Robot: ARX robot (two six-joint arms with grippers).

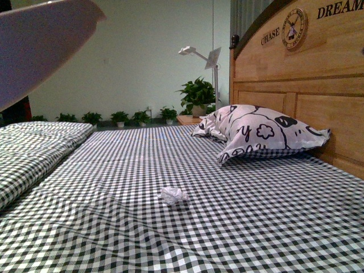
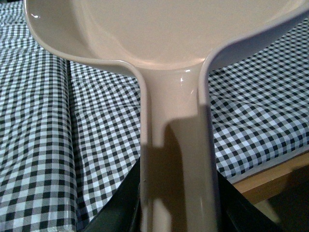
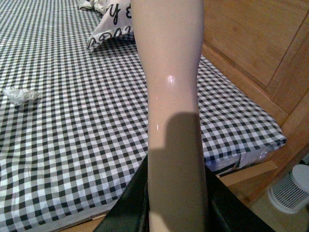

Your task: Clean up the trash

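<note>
Front view, headboard [image 1: 318, 85] at 2 o'clock of frame:
- "CHASE" in dark capitals, at 8 o'clock of a round emblem [image 1: 294, 27].
- "DREAM" in the same capitals, at 2 o'clock of the emblem. The word runs into the frame edge, so any further letters are cut off.
- Emblem: windmill figure at centre, with a ring of small lettering around the rim, too small to read.

Pillow [image 1: 261, 133], at 3 o'clock of frame centre: one black handwritten "y" among drawn flower outlines.

Right wrist view, the pillow at 11 o'clock: a large black "Y" is legible. The strokes beside it are partly hidden and unreadable.
</note>
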